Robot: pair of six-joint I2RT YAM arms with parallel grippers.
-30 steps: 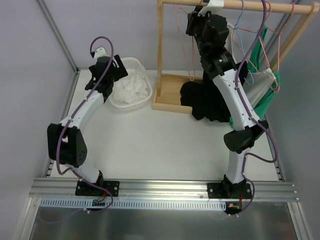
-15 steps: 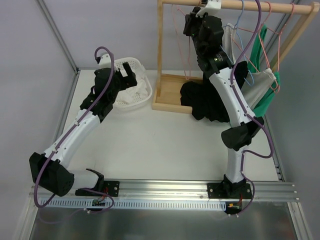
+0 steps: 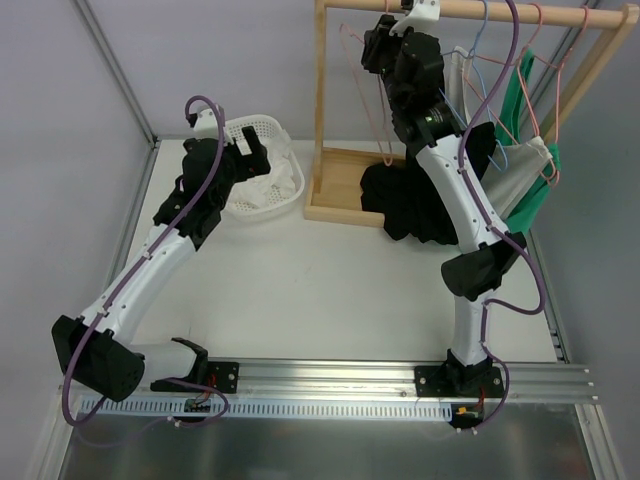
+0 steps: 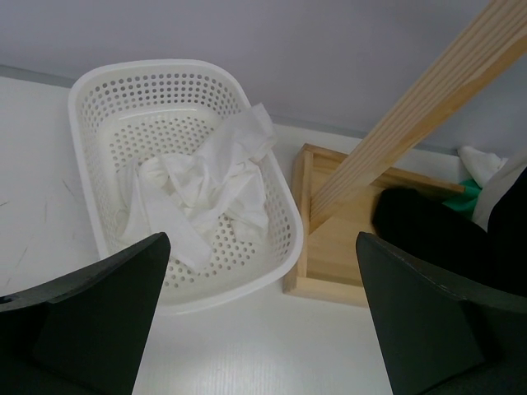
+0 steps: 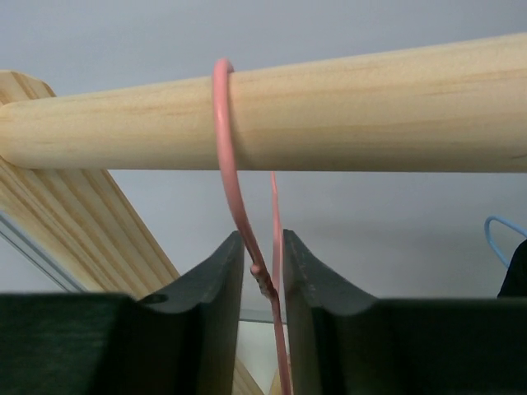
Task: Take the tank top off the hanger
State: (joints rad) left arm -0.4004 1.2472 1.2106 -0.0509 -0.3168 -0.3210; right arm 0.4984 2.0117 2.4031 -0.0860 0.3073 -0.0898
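Note:
A black tank top (image 3: 400,200) lies in a heap on the wooden rack's base, off any hanger; its dark edge also shows in the left wrist view (image 4: 436,239). A bare pink wire hanger (image 3: 362,80) hangs from the rail (image 3: 520,12) at the rack's left end. My right gripper (image 5: 263,243) is up under the rail (image 5: 370,107), jaws slightly open, with the pink hanger's neck (image 5: 235,197) loose between them. My left gripper (image 4: 259,247) is wide open and empty above the table, just in front of the basket.
A white perforated basket (image 4: 292,239) holding crumpled white cloth (image 4: 206,181) stands left of the rack's base (image 3: 335,205). Green (image 3: 525,110) and grey (image 3: 520,170) garments and several more wire hangers hang at the rail's right end, behind my right arm.
The right jaws have parted a little around the pink hanger's neck. The left arm has stretched out, its gripper shifting right and nearer, in front of the basket.

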